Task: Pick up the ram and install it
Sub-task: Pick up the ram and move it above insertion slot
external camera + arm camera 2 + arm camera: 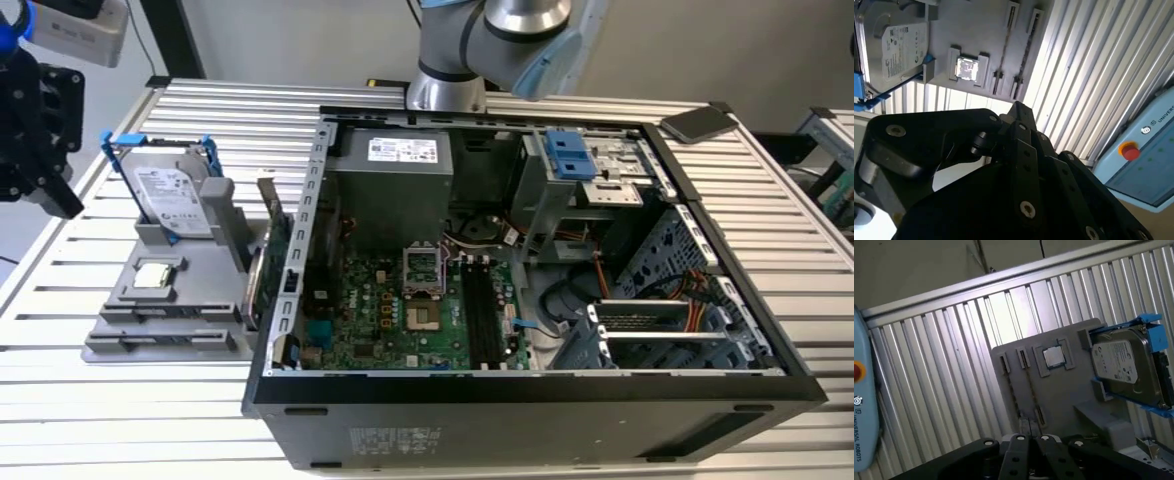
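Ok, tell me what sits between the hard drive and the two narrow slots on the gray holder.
A square processor chip in its own recess, shown in the first wrist view.

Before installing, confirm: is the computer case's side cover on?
No: the computer case lies open on top, with the motherboard showing inside.

Robotics laboratory or test workshop. Evidence: industrial robot arm [467, 50] mounted at a ribbed aluminium tabletop [134, 420]; open computer case [534, 395]; grey parts fixture [167, 325] holding a hard drive [174, 195]; pale-blue control pendant [1149, 165] with red stop button [1128, 149].
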Tool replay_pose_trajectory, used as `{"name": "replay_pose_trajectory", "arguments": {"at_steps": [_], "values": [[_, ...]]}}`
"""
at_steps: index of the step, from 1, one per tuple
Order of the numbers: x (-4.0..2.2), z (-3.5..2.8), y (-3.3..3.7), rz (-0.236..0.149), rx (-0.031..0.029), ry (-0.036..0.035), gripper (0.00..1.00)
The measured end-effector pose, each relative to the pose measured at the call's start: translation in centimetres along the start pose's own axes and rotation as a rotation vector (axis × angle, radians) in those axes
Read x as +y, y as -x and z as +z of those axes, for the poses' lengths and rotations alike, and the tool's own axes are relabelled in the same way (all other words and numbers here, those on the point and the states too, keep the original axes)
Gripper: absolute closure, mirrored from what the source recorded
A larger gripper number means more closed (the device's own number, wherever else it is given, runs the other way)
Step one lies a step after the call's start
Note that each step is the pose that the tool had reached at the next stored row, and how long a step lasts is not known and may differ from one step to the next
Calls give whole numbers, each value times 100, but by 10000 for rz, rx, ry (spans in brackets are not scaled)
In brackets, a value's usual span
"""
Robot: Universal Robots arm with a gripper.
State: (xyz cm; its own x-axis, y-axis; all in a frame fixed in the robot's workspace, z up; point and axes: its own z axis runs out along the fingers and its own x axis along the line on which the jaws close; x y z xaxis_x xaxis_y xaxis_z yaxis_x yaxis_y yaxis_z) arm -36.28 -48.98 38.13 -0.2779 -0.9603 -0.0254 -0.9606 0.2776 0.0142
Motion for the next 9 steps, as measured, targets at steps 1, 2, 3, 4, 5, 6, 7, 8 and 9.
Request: {"name": "replay_pose_trajectory", "arguments": {"at_steps": [1, 2, 3, 4, 5, 6, 7, 8, 9], "values": [[1, 0, 1, -96, -8, -34, 100], [1, 0, 2, -198, -20, -73, 100], [0, 1, 2, -306, -29, -107, 100], [1, 0, 3, -422, -39, -146, 100], [0, 0, 3, -526, -48, -177, 100], [0, 1, 4, -637, -51, -182, 100], [0, 2, 4, -752, -51, -180, 100], [1, 1, 4, -897, -50, -175, 100], [1, 1, 4, -1062, -49, -170, 100]]}}
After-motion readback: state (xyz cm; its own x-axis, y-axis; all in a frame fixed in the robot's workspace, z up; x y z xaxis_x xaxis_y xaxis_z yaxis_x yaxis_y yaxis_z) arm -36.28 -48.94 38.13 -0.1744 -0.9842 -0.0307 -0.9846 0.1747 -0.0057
